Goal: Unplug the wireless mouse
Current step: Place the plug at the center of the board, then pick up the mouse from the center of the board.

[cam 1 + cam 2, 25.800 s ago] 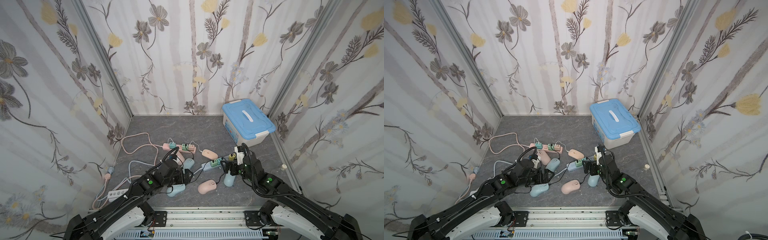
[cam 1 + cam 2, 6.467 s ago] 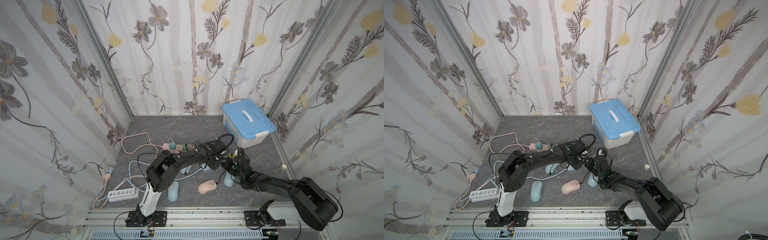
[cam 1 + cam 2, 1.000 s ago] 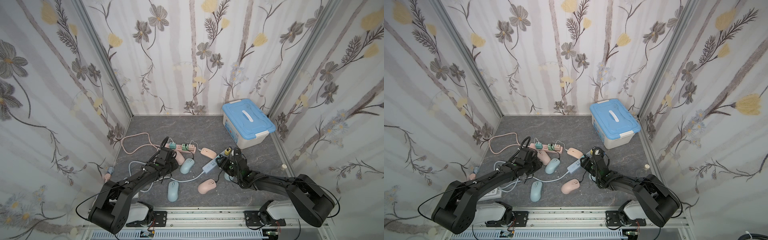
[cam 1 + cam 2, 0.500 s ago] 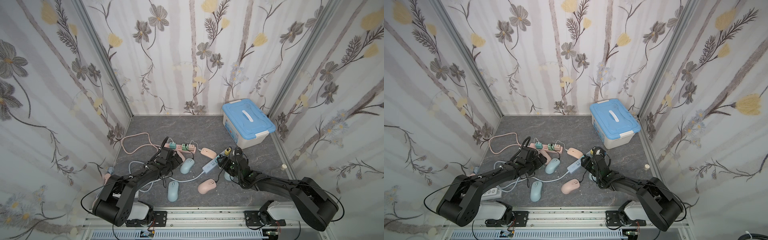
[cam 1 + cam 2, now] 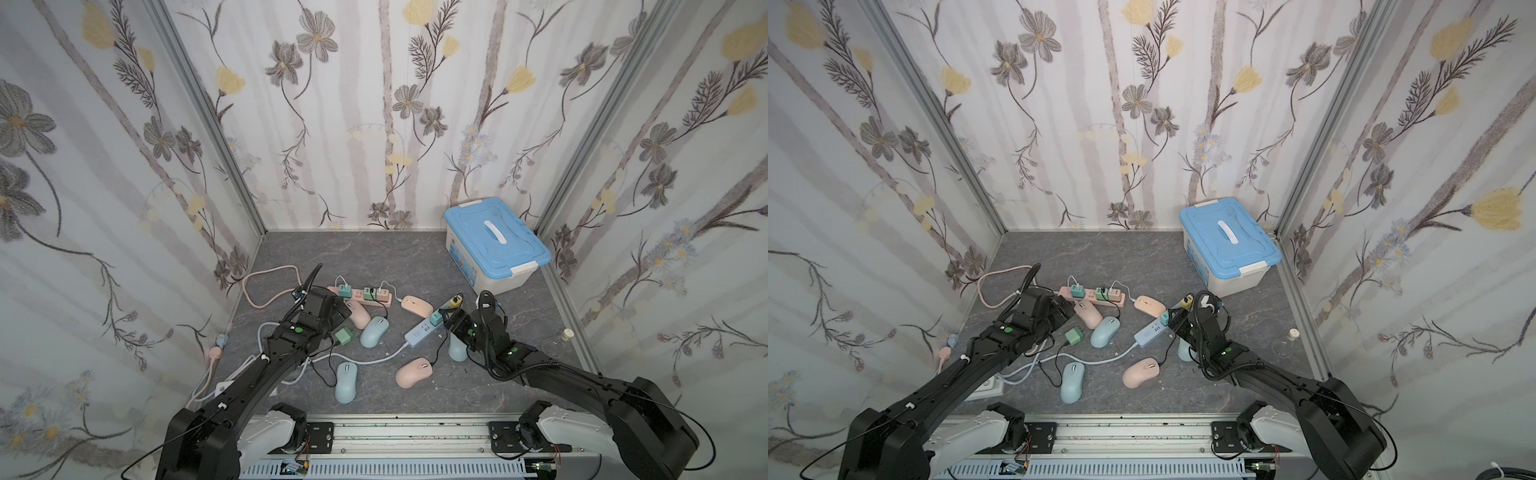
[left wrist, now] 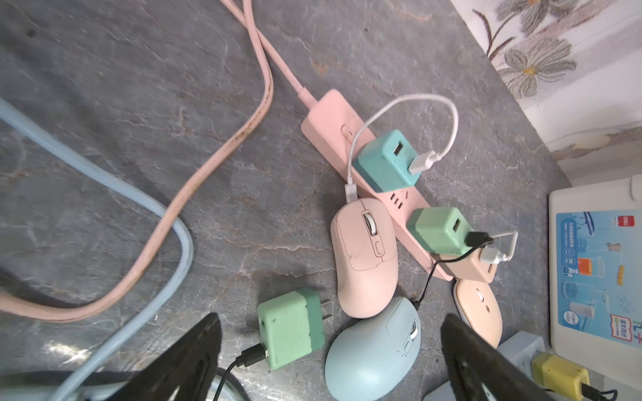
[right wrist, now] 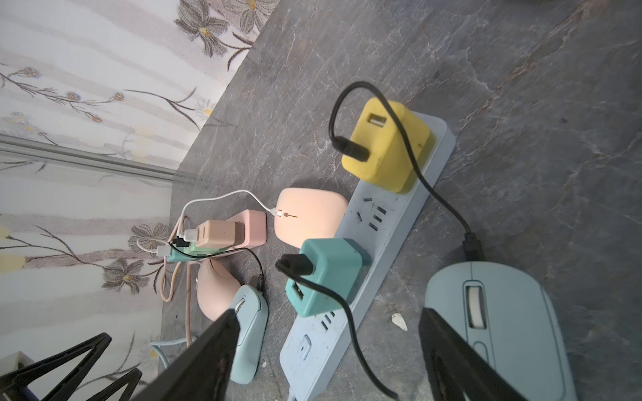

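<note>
A green charger (image 5: pixel 344 335) (image 6: pixel 290 330) lies loose on the grey floor with its prongs bare, plugged into no strip. Its black cable trails toward the pale blue mouse (image 5: pixel 345 381) at the front. My left gripper (image 5: pixel 341 312) (image 6: pixel 330 323) stands open just above the charger and touches nothing. My right gripper (image 5: pixel 451 325) (image 7: pixel 328 312) is open over the blue power strip (image 5: pixel 419 332) (image 7: pixel 382 243), which carries a teal charger (image 7: pixel 326 274) and a yellow charger (image 7: pixel 385 149). A blue mouse (image 7: pixel 493 323) lies beside its finger.
A pink power strip (image 5: pixel 359 296) with three chargers lies behind the left gripper. A pink mouse, a peach mouse (image 5: pixel 417 305) and a blue mouse (image 5: pixel 374 331) lie between the strips. A blue-lidded box (image 5: pixel 494 245) stands back right, and thick cords loop along the left wall.
My left gripper has gone from shut to wide open and let go of the green charger, which now rests on the floor. The right gripper's jaws have widened a little.
</note>
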Robot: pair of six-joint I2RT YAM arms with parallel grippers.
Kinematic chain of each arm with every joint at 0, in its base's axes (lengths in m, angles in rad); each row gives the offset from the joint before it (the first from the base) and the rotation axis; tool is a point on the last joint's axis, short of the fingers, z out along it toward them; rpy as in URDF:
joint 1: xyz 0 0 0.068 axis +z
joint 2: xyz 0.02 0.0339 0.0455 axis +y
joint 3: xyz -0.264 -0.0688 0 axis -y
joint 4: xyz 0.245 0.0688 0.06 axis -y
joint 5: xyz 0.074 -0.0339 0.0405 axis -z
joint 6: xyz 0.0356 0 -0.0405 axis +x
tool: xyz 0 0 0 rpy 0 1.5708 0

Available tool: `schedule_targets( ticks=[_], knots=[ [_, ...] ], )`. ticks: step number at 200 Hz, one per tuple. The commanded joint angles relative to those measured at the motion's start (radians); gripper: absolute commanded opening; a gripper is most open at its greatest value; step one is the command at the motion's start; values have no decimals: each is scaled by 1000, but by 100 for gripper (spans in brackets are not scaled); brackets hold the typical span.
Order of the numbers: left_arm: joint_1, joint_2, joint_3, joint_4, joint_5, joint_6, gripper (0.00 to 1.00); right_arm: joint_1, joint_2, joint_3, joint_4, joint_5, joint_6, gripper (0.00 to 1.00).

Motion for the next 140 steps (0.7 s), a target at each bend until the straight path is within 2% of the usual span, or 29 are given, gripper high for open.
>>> schedule_targets(
  ticks=[1,21,59,111,140],
  knots=[
    [3,-21,38,-70,-88,42,100,-4,-38,6,-29,52,-16,82],
    [4,-27,79,-74,-57,78,100,-7,-79,-1,-47,64,-31,82],
    [-30,-2,113,20,128,155,97,-5,-119,-2,-76,71,-88,80],
    [-314,179,276,28,73,332,92,-10,-166,-19,-134,78,-159,75],
    [-420,333,345,8,143,416,89,-13,-228,-65,-167,83,-160,75]
  ],
)
